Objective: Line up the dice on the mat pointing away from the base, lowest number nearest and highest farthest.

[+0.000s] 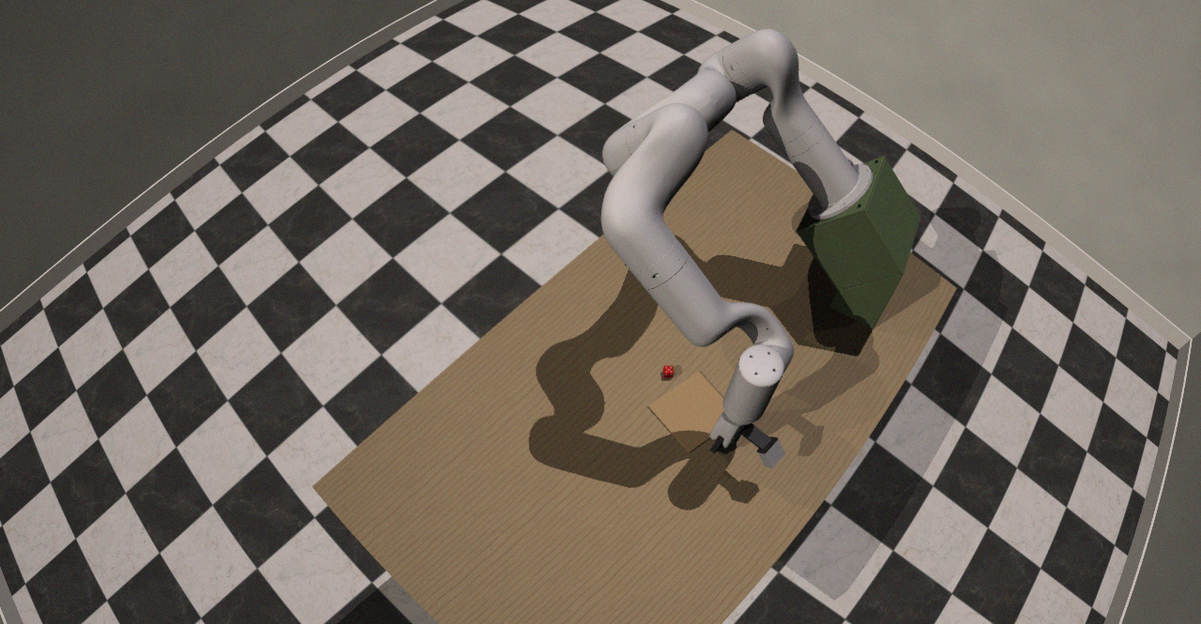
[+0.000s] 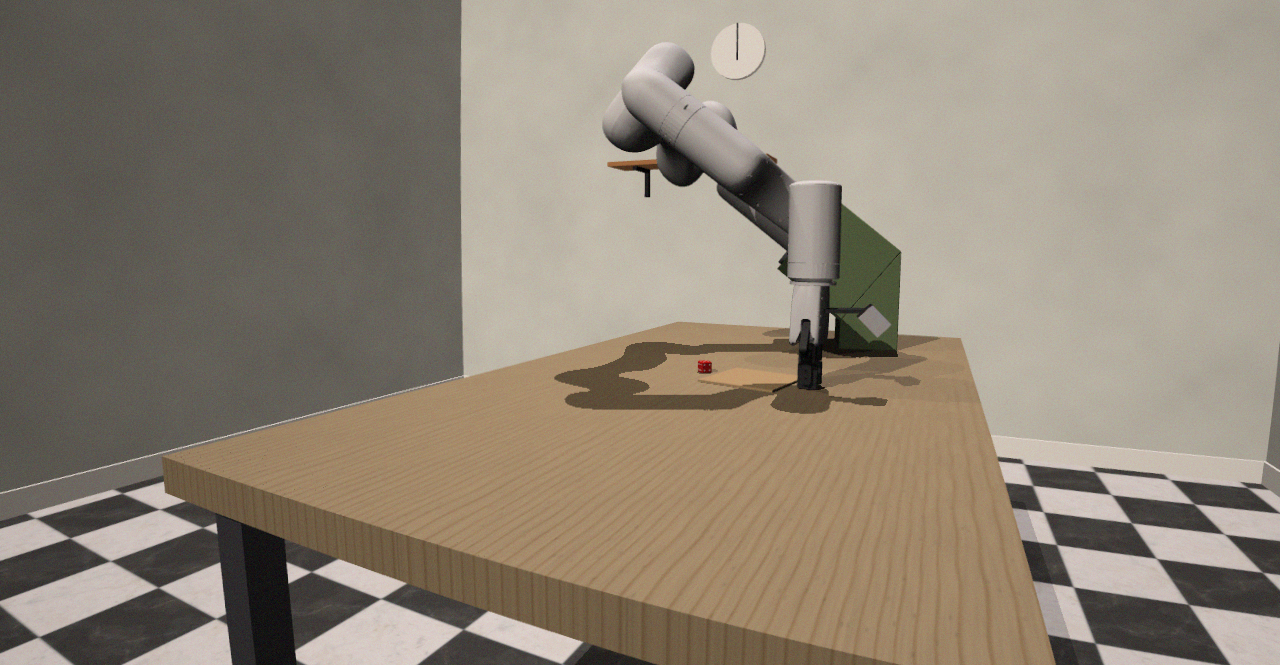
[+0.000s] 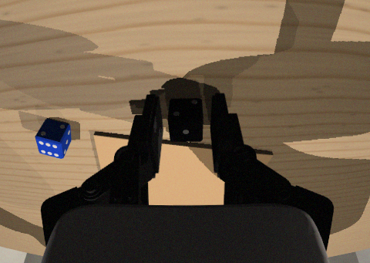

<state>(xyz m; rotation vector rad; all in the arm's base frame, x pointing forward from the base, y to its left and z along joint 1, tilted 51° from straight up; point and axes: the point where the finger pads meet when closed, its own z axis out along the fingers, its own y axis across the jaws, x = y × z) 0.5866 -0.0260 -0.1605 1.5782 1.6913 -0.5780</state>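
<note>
1. Top view: gray arm (image 1: 646, 225) reaching from the green base (image 1: 864, 251) over the wooden table (image 1: 520, 519). Gripper (image 1: 728, 446) pointing down at the lower right edge of the tan mat (image 1: 687, 408). Red die (image 1: 667, 372) on the table just beside the mat's left edge, not on it.
2. Exterior view: gripper (image 2: 810, 382) low, almost at the table surface, at the mat's (image 2: 742, 377) right end. Red die (image 2: 704, 365) standing apart to the left.
3. Wrist view: gripper (image 3: 185, 104) partly open, fingers standing on both sides of the black die (image 3: 185, 119), with a small gap at each side, so holding nothing. Black die at the far edge of the mat (image 3: 185, 181); on it or just past it, cannot tell. Blue die (image 3: 54, 138) on the bare table, left of the mat.
</note>
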